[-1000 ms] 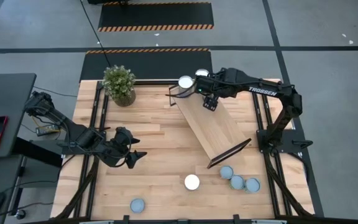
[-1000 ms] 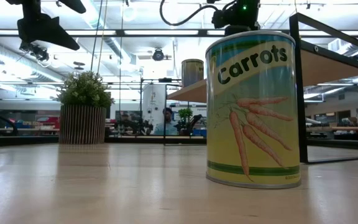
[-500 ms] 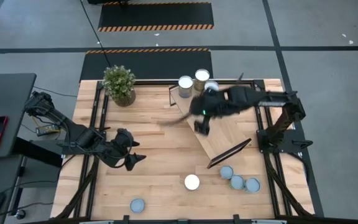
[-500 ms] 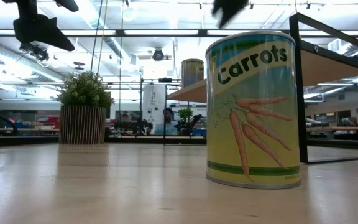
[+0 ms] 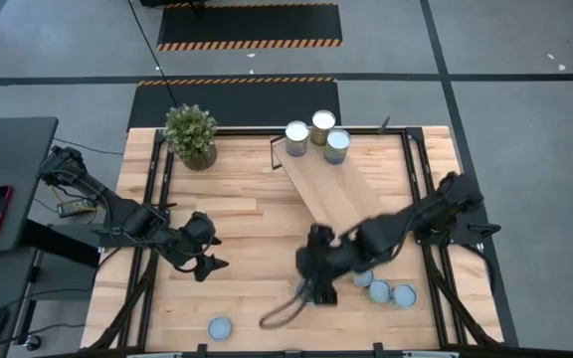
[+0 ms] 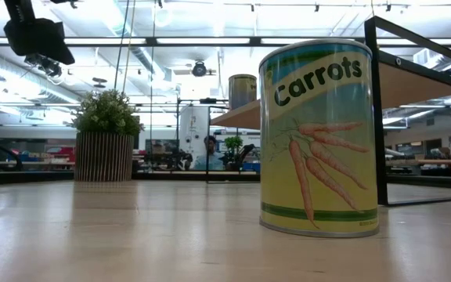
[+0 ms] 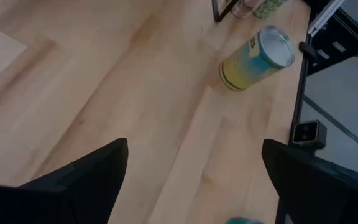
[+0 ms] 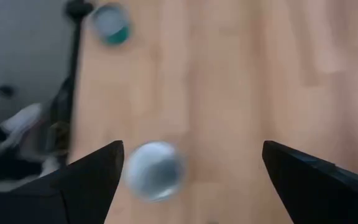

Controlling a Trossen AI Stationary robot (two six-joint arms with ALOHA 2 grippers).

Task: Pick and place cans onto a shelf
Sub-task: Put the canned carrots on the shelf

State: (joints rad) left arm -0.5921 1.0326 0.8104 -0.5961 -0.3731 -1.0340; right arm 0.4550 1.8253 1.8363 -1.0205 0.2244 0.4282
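Note:
The light-wood shelf (image 5: pixel 341 199) runs slantwise across the table's middle, and three cans (image 5: pixel 322 121) stand on its far end. Three blue-grey cans (image 5: pixel 379 290) stand on the table by its near end. A carrots can (image 5: pixel 219 327) stands near the near edge and fills the low view (image 6: pixel 319 137). My right gripper (image 5: pixel 314 283) is open above the table beside the shelf's near end; its wrist view shows a pale can top (image 8: pixel 154 177) just ahead of the fingers. My left gripper (image 5: pixel 205 261) is open and empty at the table's left.
A potted plant (image 5: pixel 190 134) stands at the far left corner. Black frame rails (image 5: pixel 152 199) run along the table's left and right sides. A small camera (image 7: pixel 306 130) sits at the table's edge near the carrots can (image 7: pixel 257 53).
My right gripper has swung fast from the shelf's far end toward the table's near edge, to beside the shelf's near end. A third can now shows on the shelf's far end where the arm was. My left gripper has shifted slightly toward the near edge.

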